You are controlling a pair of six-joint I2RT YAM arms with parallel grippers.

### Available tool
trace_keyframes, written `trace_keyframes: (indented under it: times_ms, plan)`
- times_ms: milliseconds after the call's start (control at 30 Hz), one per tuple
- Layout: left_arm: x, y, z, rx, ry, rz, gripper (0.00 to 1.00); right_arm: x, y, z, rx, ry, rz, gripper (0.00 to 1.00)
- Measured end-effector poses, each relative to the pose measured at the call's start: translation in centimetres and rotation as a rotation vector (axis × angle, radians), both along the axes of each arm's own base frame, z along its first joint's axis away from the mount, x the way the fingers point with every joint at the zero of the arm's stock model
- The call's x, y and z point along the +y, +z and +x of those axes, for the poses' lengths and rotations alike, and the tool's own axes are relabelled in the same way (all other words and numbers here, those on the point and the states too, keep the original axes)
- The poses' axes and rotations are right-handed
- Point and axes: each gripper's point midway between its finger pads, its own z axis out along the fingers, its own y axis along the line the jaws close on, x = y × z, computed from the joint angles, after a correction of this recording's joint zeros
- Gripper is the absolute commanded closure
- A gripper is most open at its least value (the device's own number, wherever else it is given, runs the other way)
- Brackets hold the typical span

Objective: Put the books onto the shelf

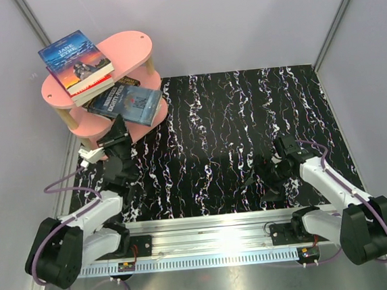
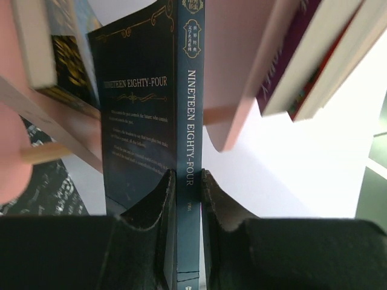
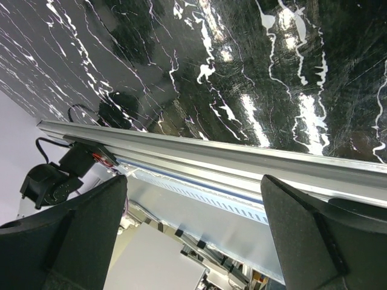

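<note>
Left wrist, left claw (image 2: 188, 184) clamping one book (image 2: 142, 121), one shelf (image 2: 233, 66)

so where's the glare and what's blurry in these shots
Top view: strong glare on the metal rail at the near edge. Left wrist view: the gripped book is sharp, the shelf around it blurred. Right wrist view: bright reflections streak the glossy mat.

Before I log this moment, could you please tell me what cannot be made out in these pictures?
- Top view: books under the blue "Jane Eyre" paperback, their covers hidden by it.
- Left wrist: the purple-covered book, blurred and cut off by the top edge.
- Left wrist: back-cover small print on the dark blue "Nineteen Eighty-Four" paperback, too blurred.
</note>
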Motion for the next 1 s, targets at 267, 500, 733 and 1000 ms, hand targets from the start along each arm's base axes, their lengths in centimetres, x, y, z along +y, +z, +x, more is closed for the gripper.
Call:
trace_keyframes:
  times_ms: [267, 500, 733, 1000]
  plan:
    - [3.8, -0.6, -0.3, -0.020, 0.107, 0.008, 1.00, 0.0, -0.6, -0.1, 0.030, 0.004, -0.008, 0.00]
    - [6.4, -0.3, -0.8, -0.035, 0.195, -0.029, 1.00, 0.0, -1.1, 0.1, 0.054, 0.009, -0.014, 0.00]
    - [7.1, 5.0, 0.0, 0.050, 0.259, -0.005, 1.00, 0.2, -1.8, 0.5, 0.075, 0.011, -0.012, 0.00]
    - [6.9, 3.7, 1.8, 0.303, 0.303, 0.043, 1.00, 0.6, -2.4, 1.1, 0.091, 0.010, 0.005, 0.00]
